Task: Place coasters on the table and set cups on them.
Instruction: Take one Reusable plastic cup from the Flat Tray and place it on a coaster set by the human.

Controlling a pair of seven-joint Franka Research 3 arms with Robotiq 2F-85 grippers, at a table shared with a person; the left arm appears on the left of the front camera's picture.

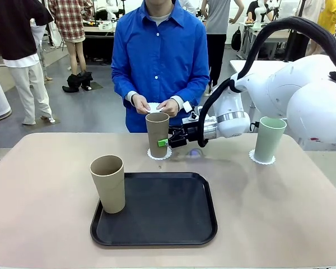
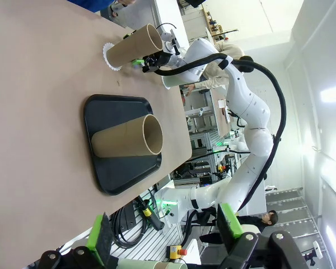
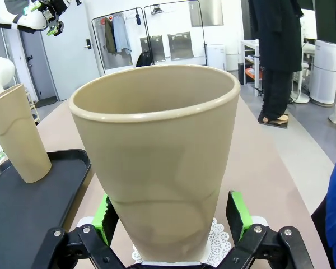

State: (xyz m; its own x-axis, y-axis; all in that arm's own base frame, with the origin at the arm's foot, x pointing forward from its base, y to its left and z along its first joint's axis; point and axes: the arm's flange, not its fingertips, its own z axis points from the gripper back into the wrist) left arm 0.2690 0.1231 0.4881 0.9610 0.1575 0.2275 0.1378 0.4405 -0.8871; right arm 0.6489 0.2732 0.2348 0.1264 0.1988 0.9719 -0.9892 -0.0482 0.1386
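An upright tan cup on a coaster stood at twelve o'clock between the spread jaws of the right gripper. The left gripper, also spread, was farther off.

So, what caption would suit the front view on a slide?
Robot's right hand open around a tan cup on its coaster; mint cup on another; third cup stands on the tray.

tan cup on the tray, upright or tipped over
Upright: the tan cup stands on its base on the black tray, open rim up.

Near tan cup on black tray; far tan cup on coaster
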